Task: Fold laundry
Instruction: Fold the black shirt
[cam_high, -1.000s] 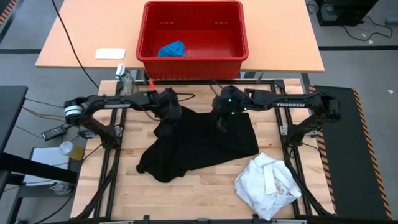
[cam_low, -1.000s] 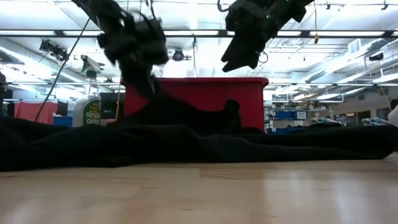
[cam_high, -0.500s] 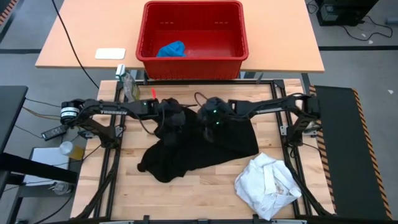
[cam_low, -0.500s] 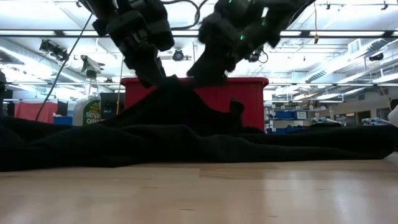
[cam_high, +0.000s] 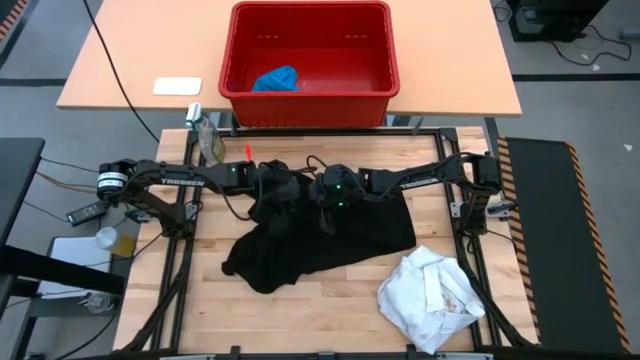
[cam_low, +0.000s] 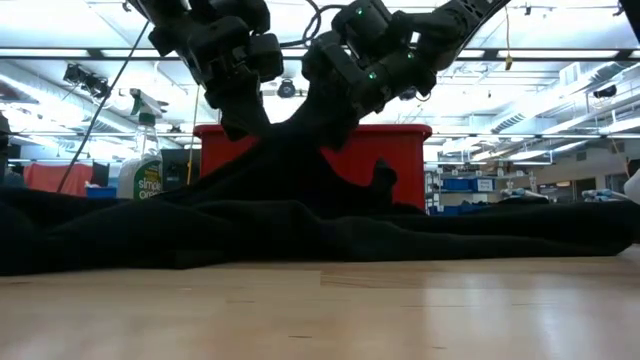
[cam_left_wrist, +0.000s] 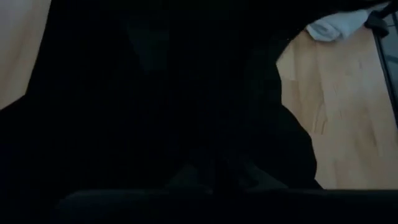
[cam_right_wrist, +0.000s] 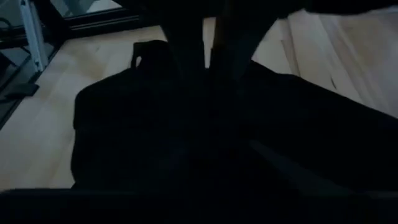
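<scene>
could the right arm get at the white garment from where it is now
Probably yes: the white garment lies uncovered on the right arm's side of the table, nothing on it. The right gripper is over the black garment.

Large garment (cam_high: 320, 235) mid-table (cam_high: 300, 315); crumpled garment (cam_high: 432, 296) at its right front; small garment (cam_high: 276, 78) in basket (cam_high: 310, 100) behind.

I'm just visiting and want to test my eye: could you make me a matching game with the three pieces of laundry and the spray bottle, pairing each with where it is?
Things:
1. black garment
2. white garment
3. blue garment
4. spray bottle

Places:
A. in the red basket
B. crumpled at the table's near right corner
C. mid-table, under both grippers
D. at the table's far left corner

Pairs: 1-C, 2-B, 3-A, 4-D
</scene>
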